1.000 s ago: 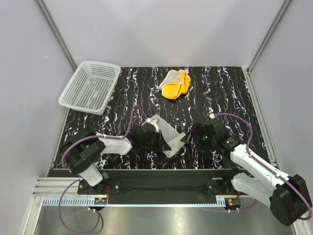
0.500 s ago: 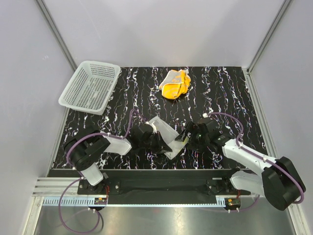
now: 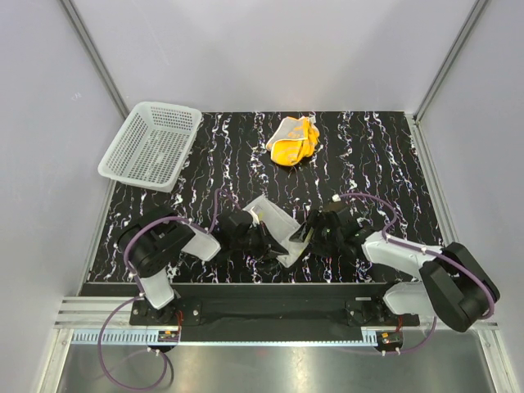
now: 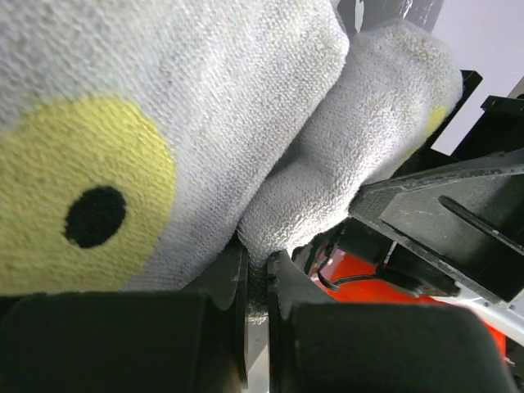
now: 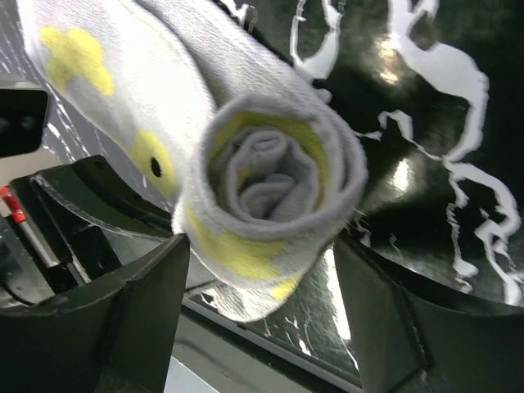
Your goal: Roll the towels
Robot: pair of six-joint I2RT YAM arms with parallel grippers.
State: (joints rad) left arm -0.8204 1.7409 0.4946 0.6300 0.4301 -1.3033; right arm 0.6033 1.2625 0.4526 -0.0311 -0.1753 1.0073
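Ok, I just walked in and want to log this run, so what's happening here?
Both arms are on the grey towel at the near side of the table. The left gripper pinches a fold of it; the right gripper, open, straddles its rolled end. Part of it lies unrolled. An orange towel sits crumpled at the back, a basket far left.
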